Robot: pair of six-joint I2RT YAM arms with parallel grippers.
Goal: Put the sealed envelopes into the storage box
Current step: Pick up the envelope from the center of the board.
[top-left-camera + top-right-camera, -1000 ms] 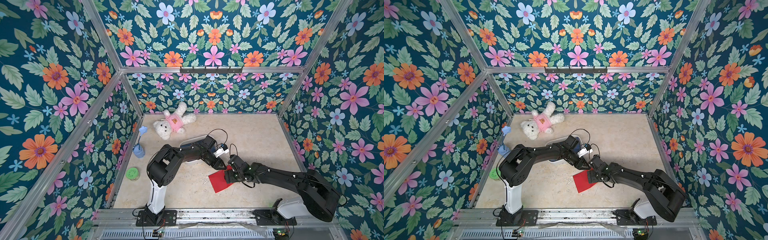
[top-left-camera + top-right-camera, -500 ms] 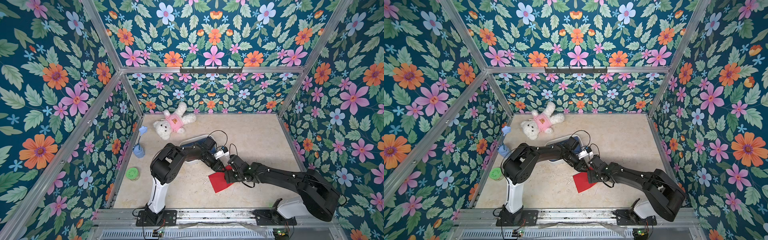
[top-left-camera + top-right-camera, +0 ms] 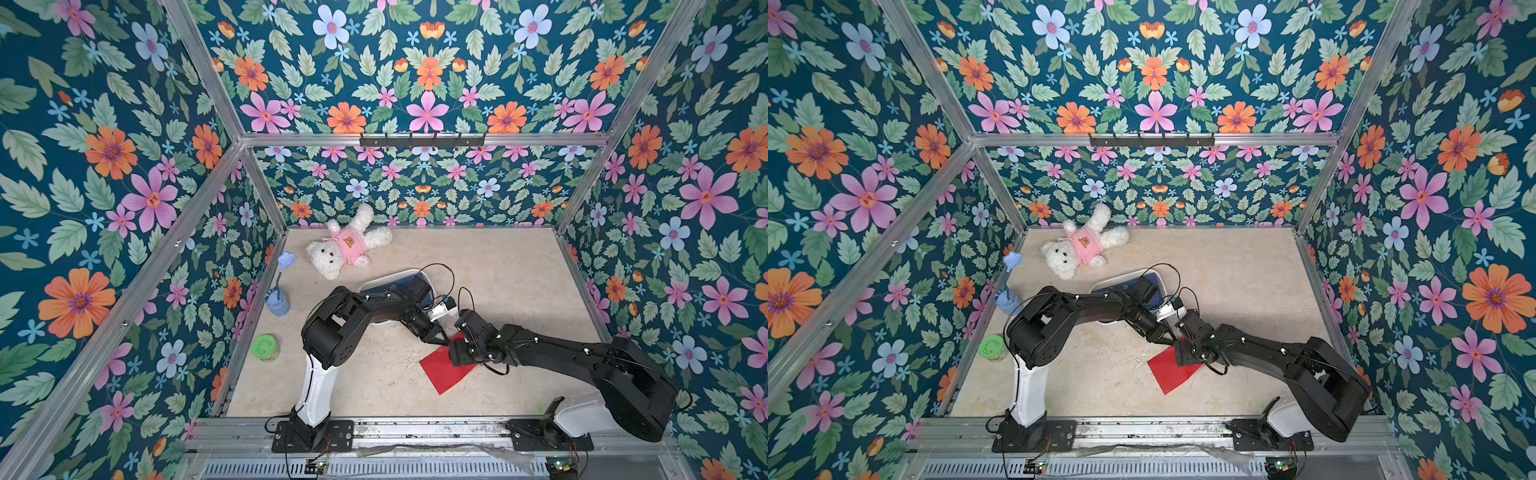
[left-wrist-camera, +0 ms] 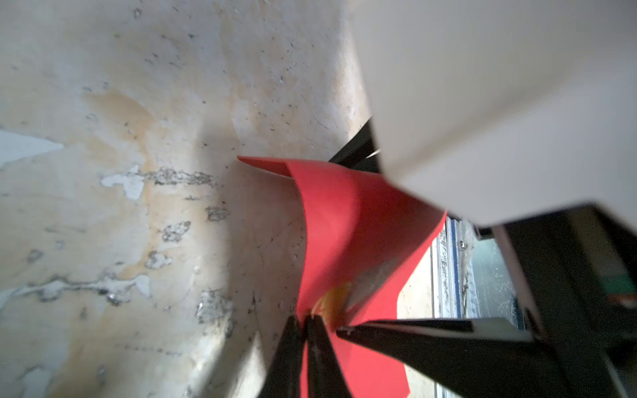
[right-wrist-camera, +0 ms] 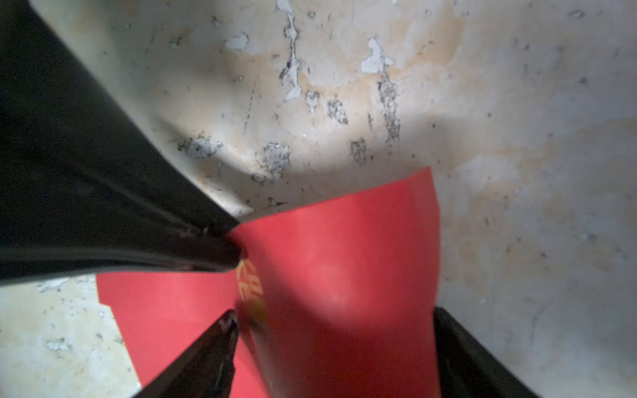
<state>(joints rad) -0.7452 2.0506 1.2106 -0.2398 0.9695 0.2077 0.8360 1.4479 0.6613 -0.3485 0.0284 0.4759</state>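
Left end effector (image 4: 302, 318) pinched tight on the raised edge of a red sealed envelope (image 3: 440, 370), which lies partly on the table (image 3: 498, 270) near the white storage box (image 3: 390, 275), with the right end effector (image 5: 334, 317) spread wide over it; gold seal sticker (image 5: 250, 282) lettering blurred, unreadable.

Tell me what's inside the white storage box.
A navy envelope shows inside the storage box in both top views. The left arm crosses over the box, so anything else lying in it is hidden.
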